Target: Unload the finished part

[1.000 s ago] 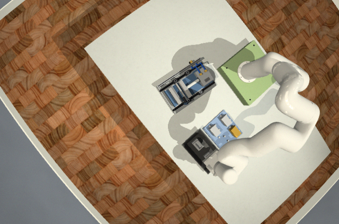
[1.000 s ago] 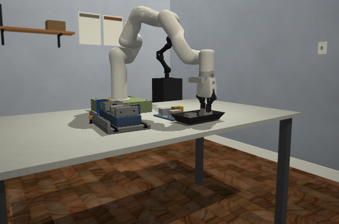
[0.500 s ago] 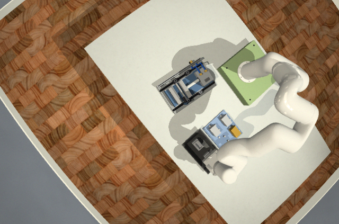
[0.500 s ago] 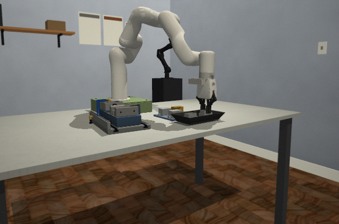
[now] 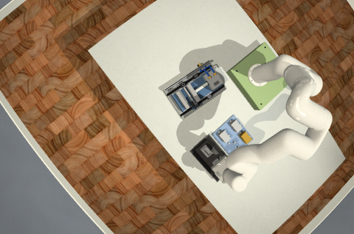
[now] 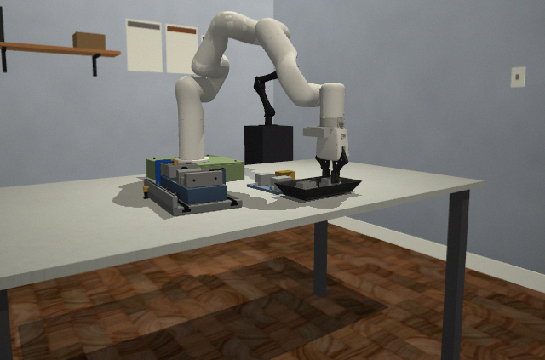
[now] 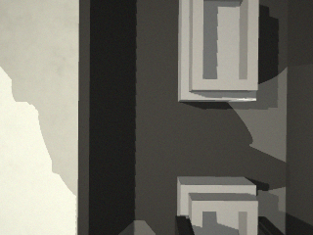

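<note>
Finished part [image 7: 222,208] gripped by closed fingers [image 6: 330,169], arm pointing straight down into black tray [image 6: 347,183].
</note>
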You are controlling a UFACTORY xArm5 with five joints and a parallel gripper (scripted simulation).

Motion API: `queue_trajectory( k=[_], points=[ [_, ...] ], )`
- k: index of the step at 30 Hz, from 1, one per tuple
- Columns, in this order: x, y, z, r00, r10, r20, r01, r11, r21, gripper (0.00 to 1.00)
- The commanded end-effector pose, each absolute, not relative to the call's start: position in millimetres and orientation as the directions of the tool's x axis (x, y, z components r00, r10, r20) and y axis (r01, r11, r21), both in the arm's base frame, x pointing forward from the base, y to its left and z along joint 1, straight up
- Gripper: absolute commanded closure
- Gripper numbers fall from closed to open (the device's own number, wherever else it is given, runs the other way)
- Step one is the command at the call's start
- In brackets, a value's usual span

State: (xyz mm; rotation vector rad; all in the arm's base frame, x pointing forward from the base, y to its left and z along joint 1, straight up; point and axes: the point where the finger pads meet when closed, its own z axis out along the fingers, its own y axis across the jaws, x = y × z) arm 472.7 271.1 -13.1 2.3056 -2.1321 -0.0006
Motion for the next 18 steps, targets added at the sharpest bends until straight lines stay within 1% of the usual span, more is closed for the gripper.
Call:
queue_trajectory(
  k=[1,13,14,18],
  points=[
    [474.3,272.1,-11.2,0.078,-0.997,-0.002,-0.997,-0.078,-0.003,1.00],
    [474.3,272.1,-11.2,0.078,-0.997,-0.002,-0.997,-0.078,-0.003,1.00],
    [474.3,272.1,-11.2,0.078,-0.997,-0.002,-0.997,-0.078,-0.003,0.31],
    [474.3,272.1,-11.2,0.078,-0.997,-0.002,-0.997,-0.078,-0.003,0.31]
  ],
)
